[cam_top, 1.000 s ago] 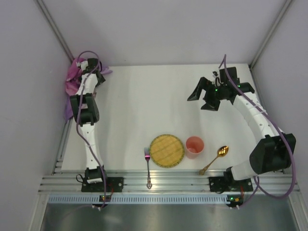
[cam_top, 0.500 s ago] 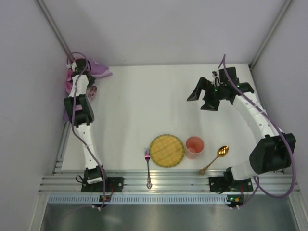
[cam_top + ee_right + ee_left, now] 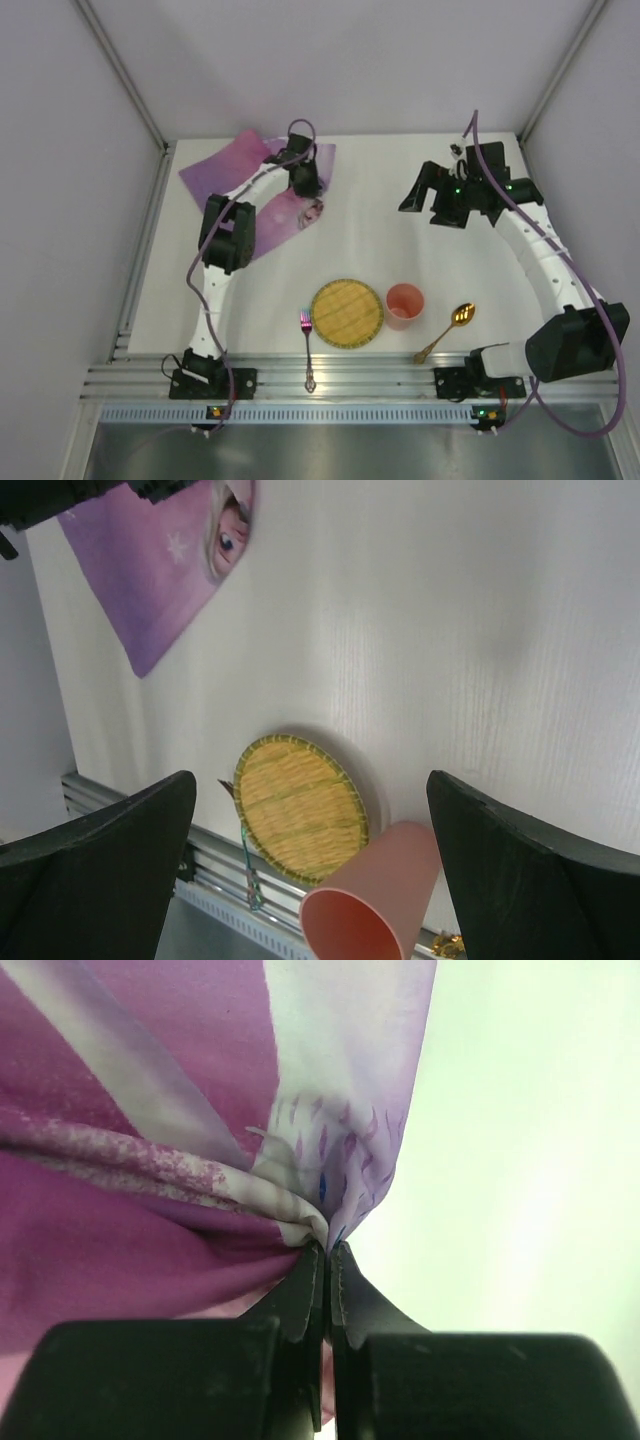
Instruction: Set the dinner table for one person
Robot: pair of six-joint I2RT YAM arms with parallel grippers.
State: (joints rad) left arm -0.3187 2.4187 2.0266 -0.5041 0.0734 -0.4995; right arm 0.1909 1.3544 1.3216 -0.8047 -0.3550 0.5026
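Two arms show on my feed. My left gripper has its jaws pressed fully together on a bunched fold of the purple placemat. In the wrist view the cloth fans out ahead of the fingertips and to their left, with bare white tabletop to their right. From overhead, the cloth lies partly spread beneath that gripper and off to its left, on the far left part of the tabletop.

My right gripper hangs above the far right part of the tabletop, jaws spread wide with nothing between them. Below it in its wrist view I see the woven yellow plate, with the pink cup just beside it. Overhead, a fork lies just left of the plate and a gold spoon right of the cup. All four sit well nearer the arm bases than either gripper.
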